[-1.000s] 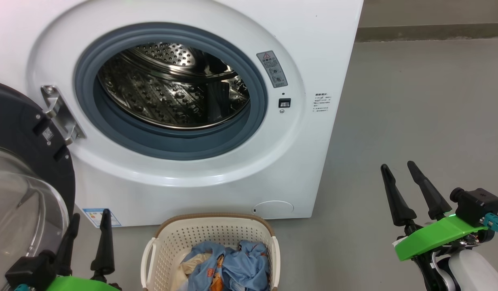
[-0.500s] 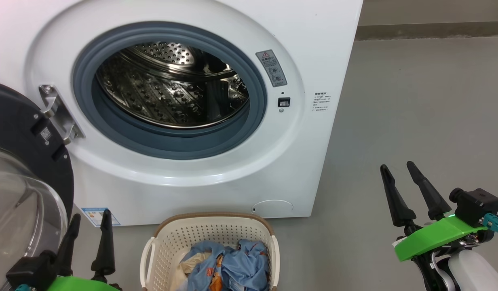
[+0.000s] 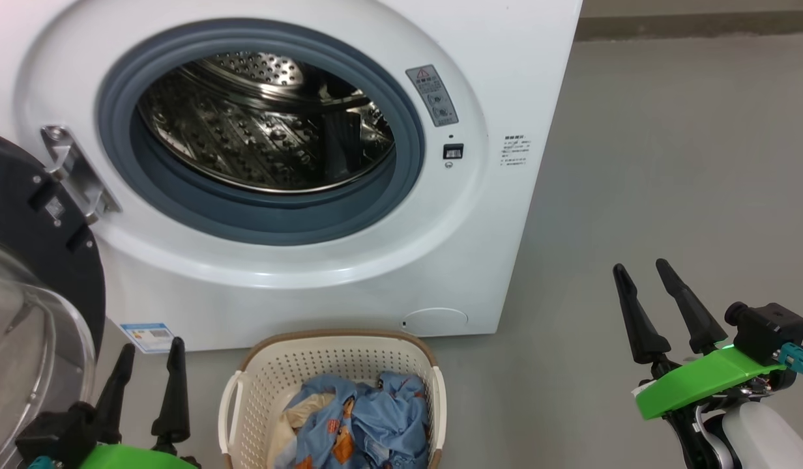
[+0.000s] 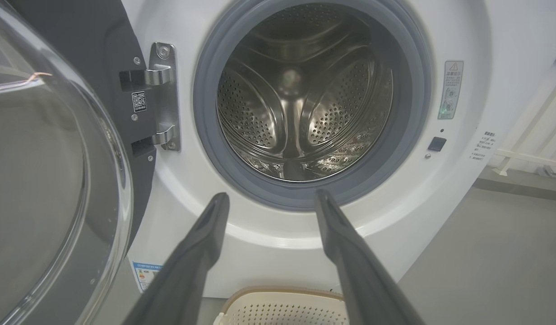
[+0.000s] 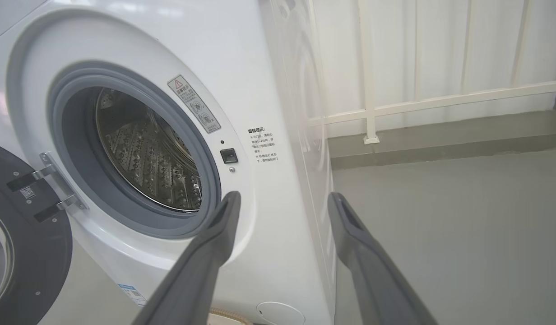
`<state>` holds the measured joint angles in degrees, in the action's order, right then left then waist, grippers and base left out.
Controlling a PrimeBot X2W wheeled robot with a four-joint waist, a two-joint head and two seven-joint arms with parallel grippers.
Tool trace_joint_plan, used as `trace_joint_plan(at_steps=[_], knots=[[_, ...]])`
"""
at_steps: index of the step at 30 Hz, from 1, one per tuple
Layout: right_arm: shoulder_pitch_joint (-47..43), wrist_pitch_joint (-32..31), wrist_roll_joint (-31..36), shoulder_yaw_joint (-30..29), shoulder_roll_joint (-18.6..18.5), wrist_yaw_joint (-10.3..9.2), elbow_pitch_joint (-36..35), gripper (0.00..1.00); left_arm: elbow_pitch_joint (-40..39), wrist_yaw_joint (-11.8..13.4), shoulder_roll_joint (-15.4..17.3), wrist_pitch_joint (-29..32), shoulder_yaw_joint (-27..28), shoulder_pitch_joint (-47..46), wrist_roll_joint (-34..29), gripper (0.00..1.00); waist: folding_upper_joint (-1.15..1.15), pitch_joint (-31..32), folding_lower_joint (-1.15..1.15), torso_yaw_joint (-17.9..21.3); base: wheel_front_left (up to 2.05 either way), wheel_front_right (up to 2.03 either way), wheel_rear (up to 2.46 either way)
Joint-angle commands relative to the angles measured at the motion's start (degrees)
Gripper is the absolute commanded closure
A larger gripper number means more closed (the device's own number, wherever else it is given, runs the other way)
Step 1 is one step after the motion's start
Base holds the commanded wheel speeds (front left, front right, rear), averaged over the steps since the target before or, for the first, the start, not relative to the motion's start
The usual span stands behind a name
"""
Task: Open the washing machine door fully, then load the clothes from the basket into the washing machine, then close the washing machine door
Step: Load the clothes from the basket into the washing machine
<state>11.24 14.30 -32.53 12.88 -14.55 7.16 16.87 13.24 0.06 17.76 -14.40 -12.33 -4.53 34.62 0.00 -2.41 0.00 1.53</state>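
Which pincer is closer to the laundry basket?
Left. The left pincer is just beside the basket, off its left side, open and not touching it. The right pincer is far off to the basket's right, over the floor.

The clothes (image 3: 359,426) lie in the basket (image 3: 330,365) before the washing machine (image 3: 493,195).

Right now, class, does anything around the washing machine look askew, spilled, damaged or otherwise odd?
Nothing stands out. The washing machine door hangs open on its hinge, the drum looks empty, and the clothes lie bundled inside the basket, none on the floor.
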Motion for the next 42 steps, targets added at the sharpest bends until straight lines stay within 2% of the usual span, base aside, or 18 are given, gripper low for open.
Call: trace_joint_plan(at_steps=[1,18,29,38,42], knots=[[1.9,0.7,0.5,0.7,-0.5,0.33,-1.6,0.00,-0.7,0.1,1.3,-0.5,1.9,-3.1,-0.1,0.00,0.00,-1.1,0.00,0.4,0.00,0.00,0.00],[4.2,0.7,2.6,-0.7,0.7,0.33,-3.2,0.00,2.3,-1.3,1.1,0.8,0.0,-8.0,0.1,0.00,0.00,-9.3,0.00,2.6,0.00,0.00,0.00],[6.5,0.7,4.5,-2.1,3.0,0.33,-4.7,0.00,5.2,-3.8,1.7,2.2,-1.3,-12.7,0.9,0.00,0.00,-17.2,0.00,3.4,0.00,0.00,0.00],[8.5,0.7,5.6,-2.1,4.4,0.33,-5.3,0.00,13.1,-6.0,0.6,6.9,-5.8,-17.7,1.6,0.00,0.00,-21.9,0.00,4.4,0.00,0.00,0.00],[9.4,0.7,6.0,-2.3,4.8,0.33,-5.6,0.00,17.9,-6.6,0.4,9.5,-9.5,-21.0,-0.3,0.00,0.00,-24.5,0.00,4.9,0.00,0.00,0.00]])
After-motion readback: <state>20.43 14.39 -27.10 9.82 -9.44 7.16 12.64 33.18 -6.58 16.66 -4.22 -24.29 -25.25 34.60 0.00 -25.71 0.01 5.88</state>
